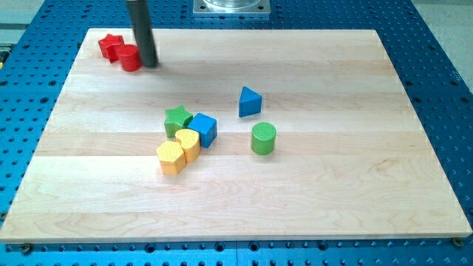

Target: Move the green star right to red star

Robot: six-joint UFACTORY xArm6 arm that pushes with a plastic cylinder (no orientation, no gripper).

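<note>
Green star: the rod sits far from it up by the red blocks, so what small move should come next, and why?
Probably bring my tip down toward the view's bottom, to the lower right of the green star. The tip stands beside the red cylinder, near the red star at the view's top left. The blue cube and a yellow block crowd the star there, so approach carefully.
</note>
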